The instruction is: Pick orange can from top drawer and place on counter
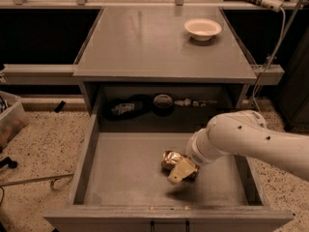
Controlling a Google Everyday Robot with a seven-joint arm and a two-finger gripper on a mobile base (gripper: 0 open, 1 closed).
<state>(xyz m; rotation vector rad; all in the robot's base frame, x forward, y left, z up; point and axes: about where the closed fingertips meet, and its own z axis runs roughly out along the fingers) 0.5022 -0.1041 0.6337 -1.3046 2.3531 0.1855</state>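
One gripper (182, 172) is open beside the orange can (171, 159) inside the top drawer (125, 178), at 4 o'clock from its floor's middle; the counter (145, 37) beyond is bearing a white bowl (203, 29) at its 1 o'clock corner.

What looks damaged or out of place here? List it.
The can in the drawer is crumpled, its sides dented. The gripper is right at it, low in the drawer. The bowl sits upright on the counter; nothing spilled.
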